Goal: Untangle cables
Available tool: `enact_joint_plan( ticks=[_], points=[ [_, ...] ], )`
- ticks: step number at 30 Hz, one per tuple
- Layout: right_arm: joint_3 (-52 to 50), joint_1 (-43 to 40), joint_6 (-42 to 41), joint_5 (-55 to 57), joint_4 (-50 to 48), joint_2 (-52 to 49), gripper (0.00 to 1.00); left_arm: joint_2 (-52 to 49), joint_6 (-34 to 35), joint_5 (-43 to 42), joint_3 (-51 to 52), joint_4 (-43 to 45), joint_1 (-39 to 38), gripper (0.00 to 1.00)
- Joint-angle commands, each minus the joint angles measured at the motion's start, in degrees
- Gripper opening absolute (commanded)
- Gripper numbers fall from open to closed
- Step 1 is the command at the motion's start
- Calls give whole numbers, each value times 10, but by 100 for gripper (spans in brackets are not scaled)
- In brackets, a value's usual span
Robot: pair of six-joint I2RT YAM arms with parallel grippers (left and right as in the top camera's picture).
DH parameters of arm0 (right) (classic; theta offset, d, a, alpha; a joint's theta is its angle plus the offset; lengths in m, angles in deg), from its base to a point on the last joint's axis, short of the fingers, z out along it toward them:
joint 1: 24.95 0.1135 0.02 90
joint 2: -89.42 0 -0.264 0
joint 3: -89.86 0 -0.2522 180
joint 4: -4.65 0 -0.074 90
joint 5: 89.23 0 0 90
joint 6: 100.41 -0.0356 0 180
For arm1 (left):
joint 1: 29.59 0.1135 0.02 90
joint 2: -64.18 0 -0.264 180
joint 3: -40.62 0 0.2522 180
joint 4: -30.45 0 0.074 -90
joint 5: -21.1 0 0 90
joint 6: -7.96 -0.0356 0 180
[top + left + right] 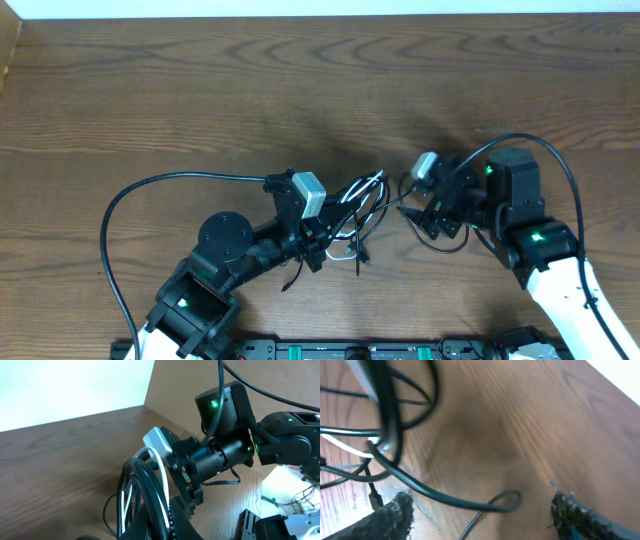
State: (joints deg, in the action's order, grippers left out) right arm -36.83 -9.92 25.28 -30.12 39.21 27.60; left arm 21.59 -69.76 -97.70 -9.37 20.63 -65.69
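Bench: a brown wood-grain bench [150, 100] fills the overhead view, and everything in play sits in its lower middle.
Left gripper: the black two-finger left gripper [316, 240], lower centre-left of the overhead view, is closed and appears clamped on the left end of the bundle.
Cables: the thin black and white cables [362, 205] loop together between the two grippers, lower centre of the overhead view.
White cord: one thin white cord [162, 472] arcs among the black ones, lower centre of the left wrist view.
Right gripper: the black right gripper [480, 505] has its jaws wide apart, straddling a single black loop [507, 501] that hangs above the bench. No contact shows.
Step in hand: probably choosing one strand to draw out of the knot.
Doing it well: use the left clamp as a firm anchor. Lower onto that loop alone, close on one strand, then pull slowly towards the right edge.
Risk: grabbing two strands would likely tighten the tangle.
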Motion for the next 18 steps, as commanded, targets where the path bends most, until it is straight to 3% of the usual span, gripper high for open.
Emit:
enact_joint_plan(
  ticks=[1, 7, 8, 9, 10, 18],
  points=[
    [4, 24, 101, -15, -9, -8, 79, 8, 7, -23, -10, 7, 2, 8],
    [4, 52, 111, -26, -37, -41, 59, 8, 7, -23, -10, 7, 2, 8],
    [4, 56, 112, -25, -40, -50, 40, 8, 7, -23, -10, 7, 2, 8],
    [4, 58, 111, -24, -42, -58, 9, 8, 7, -23, -10, 7, 2, 8],
    [4, 58, 111, -24, -42, -68, 1, 8, 7, -23, -10, 7, 2, 8],
    [4, 56, 44, -22, -42, -46, 1, 8, 5, 30, -10, -3, 2, 8]
  ],
)
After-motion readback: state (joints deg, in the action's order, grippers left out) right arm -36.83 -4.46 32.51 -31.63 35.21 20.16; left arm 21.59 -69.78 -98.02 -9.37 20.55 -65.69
